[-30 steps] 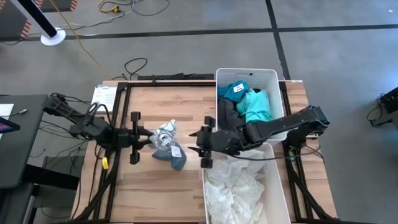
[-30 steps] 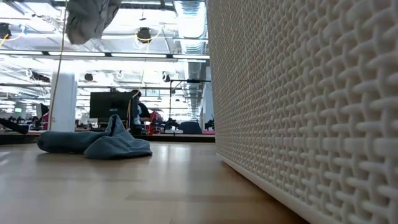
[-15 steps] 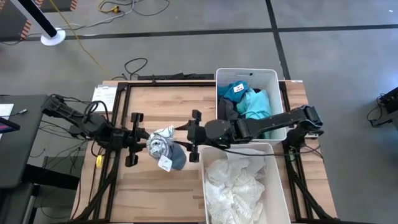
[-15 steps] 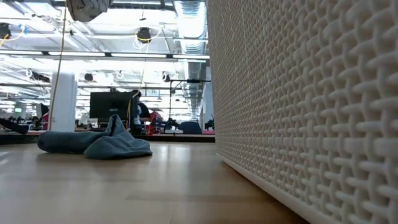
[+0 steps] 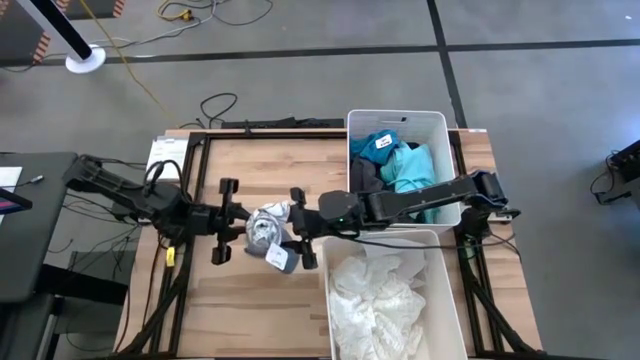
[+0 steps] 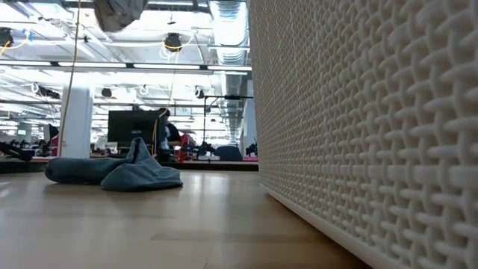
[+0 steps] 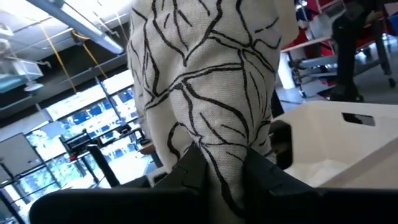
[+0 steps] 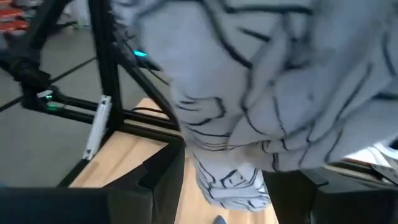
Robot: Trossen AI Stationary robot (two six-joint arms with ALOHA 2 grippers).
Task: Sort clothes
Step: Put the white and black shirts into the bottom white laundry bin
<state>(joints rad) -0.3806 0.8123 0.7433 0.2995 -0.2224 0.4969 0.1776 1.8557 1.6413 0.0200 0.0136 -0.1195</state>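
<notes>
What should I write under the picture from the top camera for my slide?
Left end effector holds the leaf-print garment up while the open right end effector reaches for it, beside two white bins of clothes.

The high camera looked straight down on the whole pale wooden table (image 5: 240, 300). The low camera sat at table-top height, facing level into the room, hard against a white woven-plastic bin wall (image 6: 358, 127). Each wrist camera looked very closely at the same white leaf-printed fabric garment (image 7: 205, 81), also visible from overhead (image 5: 265, 226).
</notes>
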